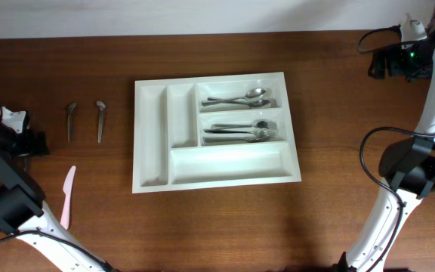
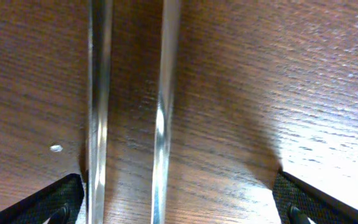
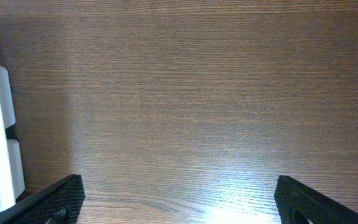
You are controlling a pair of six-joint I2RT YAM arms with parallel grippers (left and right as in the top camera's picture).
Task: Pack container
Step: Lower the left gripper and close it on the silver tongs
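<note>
Pink knife: nearest you, flat on table, L of tray.
L gripper: yours gapes wide, empty; 2 steel utensils below it, side by side.
Tray: mid-table; spoons top slot, forks mid slot.
R gripper: far R, wide, empty, over table.

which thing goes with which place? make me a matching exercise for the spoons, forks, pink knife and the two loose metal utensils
Things:
1. spoons
2. forks
3. pink knife
4. two loose metal utensils

Places, as seen from overhead:
A. middle right compartment of the tray
B. side by side on the table, left of the tray, level with its upper half
C. top right compartment of the tray
D. alone on the table, near the tray's lower left corner

Pairs: 1-C, 2-A, 3-D, 4-B
</note>
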